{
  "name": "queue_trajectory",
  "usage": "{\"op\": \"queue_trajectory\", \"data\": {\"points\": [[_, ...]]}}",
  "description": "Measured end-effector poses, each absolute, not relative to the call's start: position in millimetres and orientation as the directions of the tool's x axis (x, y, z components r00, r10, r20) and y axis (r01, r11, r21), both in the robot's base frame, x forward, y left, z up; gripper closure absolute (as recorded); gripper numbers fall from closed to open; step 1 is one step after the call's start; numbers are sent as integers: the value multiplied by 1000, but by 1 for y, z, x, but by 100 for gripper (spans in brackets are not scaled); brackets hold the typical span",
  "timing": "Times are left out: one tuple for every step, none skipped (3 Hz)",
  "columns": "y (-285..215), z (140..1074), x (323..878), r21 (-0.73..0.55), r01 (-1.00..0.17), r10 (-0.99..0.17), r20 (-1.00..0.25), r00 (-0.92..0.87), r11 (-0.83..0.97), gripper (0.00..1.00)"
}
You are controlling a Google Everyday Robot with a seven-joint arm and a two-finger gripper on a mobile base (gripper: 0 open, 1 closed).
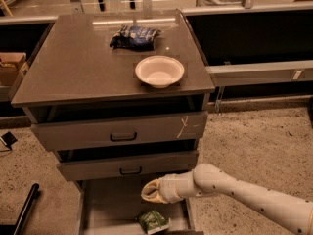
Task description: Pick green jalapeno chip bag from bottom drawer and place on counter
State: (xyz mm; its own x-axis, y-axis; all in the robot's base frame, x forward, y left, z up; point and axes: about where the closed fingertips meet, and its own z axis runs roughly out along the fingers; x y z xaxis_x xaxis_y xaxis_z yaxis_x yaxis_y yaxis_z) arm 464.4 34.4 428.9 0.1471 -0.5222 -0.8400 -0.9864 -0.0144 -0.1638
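The green jalapeno chip bag [153,221] lies on the grey floor of the open bottom drawer [107,204], near its front right. My gripper [150,192] hangs over the drawer, just below the middle drawer front and a short way above the bag. The bag looks apart from it. My white arm [244,195] reaches in from the lower right. The counter [73,67] is the glossy dark top of the cabinet, well above the gripper.
A white bowl [160,71] and a dark blue bag [134,36] sit on the counter. The two upper drawers [122,131] with black handles are slightly open. A cardboard box [10,67] stands at the left, a black bar [24,209] lies on the floor at lower left, and a grey rail [259,68] runs at the right.
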Motion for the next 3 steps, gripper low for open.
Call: {"op": "queue_trajectory", "data": {"points": [[42,419,471,-117,-993,-583,-805,110,-27,39],[55,366,459,-15,-998,-635,-770,54,-66,8],[62,335,446,42,-995,-655,-755,30,-93,0]]}}
